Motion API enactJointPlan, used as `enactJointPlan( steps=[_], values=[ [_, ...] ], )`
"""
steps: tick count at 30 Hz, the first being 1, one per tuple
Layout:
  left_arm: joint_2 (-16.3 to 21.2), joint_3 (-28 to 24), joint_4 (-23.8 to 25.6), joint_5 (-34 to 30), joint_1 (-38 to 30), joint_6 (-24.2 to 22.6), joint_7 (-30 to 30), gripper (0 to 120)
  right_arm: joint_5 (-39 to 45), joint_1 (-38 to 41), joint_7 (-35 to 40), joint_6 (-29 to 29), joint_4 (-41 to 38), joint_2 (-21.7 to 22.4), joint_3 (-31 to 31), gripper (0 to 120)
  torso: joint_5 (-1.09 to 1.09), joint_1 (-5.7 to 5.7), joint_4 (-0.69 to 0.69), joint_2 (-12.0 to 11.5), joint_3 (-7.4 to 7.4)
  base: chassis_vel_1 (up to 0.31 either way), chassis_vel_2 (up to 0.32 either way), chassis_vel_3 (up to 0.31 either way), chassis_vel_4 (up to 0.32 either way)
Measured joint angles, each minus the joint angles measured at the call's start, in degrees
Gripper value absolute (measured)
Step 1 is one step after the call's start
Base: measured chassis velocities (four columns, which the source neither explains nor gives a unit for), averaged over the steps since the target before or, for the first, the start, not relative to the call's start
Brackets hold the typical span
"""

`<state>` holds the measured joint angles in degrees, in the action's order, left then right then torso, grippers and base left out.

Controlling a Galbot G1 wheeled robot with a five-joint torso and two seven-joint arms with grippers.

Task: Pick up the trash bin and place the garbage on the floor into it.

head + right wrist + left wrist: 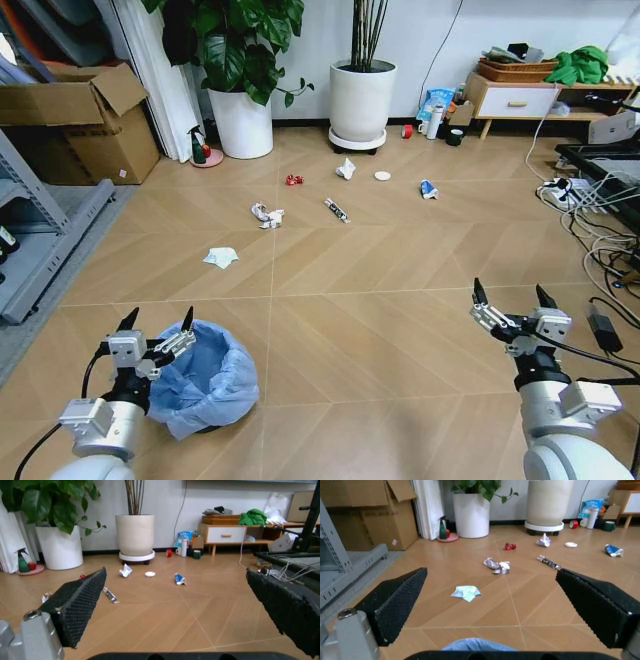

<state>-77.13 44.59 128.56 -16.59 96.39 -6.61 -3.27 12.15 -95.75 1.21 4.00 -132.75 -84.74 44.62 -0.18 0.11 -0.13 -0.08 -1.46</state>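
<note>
At the lower left of the head view the left gripper (pixel 158 329) hovers with its fingers spread apart, empty, just beside the rim of the trash bin (pixel 205 378), which stands on the wooden floor (pixel 380 330) with its blue bag puffed out. At the lower right the right gripper (pixel 510 297) is likewise spread wide and holds nothing. Farther up the frame, around the centre, the garbage lies scattered: a pale tissue (pixel 221 257), crumpled paper (pixel 267 215), a red wrapper (pixel 293 180), a tube (pixel 337 210), a white disc (pixel 383 176) and a blue-white packet (pixel 428 189), below two white planters (pixel 361 102).
</note>
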Motion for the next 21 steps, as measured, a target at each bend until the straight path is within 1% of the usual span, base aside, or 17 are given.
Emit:
enactJointPlan(
  steps=[9, 14, 17, 19, 21],
  values=[
    [1.0, 0.2, -0.1, -1.4, -0.2, -1.0, 0.1, 100, -0.3, -0.1, -0.1, 0.0, 0.0, -0.3, -0.1, 100, 0.00, 0.00, 0.00, 0.0, 0.00, 0.000, 0.000, 0.000, 0.000],
    [2.5, 0.5, -0.4, -2.1, -0.6, -1.9, 0.3, 100, -0.4, 0.0, -0.1, 0.1, 0.0, -0.3, -0.1, 100, 0.00, 0.00, 0.00, 0.0, 0.00, 0.000, 0.000, 0.000, 0.000],
    [4.0, 0.8, -0.5, -2.8, -0.8, -4.2, 1.0, 100, -0.5, 0.1, -0.1, 0.1, 0.2, -0.4, -0.3, 100, 0.00, 0.00, 0.00, 0.0, 0.00, 0.000, 0.000, 0.000, 0.000],
    [4.3, 0.8, -0.5, -2.8, -0.9, -4.5, 1.1, 100, -0.5, 0.2, -0.1, 0.1, 0.2, -0.4, -0.3, 100, 0.00, 0.00, 0.00, 0.0, 0.00, 0.000, 0.000, 0.000, 0.000],
    [5.3, 0.8, -0.9, -2.9, -1.3, -6.3, 1.7, 100, -0.5, 0.3, -0.1, 0.1, 0.3, -0.6, -0.4, 100, 0.00, 0.00, 0.01, 0.0, 0.00, 0.000, 0.000, 0.000, 0.000]
  ],
)
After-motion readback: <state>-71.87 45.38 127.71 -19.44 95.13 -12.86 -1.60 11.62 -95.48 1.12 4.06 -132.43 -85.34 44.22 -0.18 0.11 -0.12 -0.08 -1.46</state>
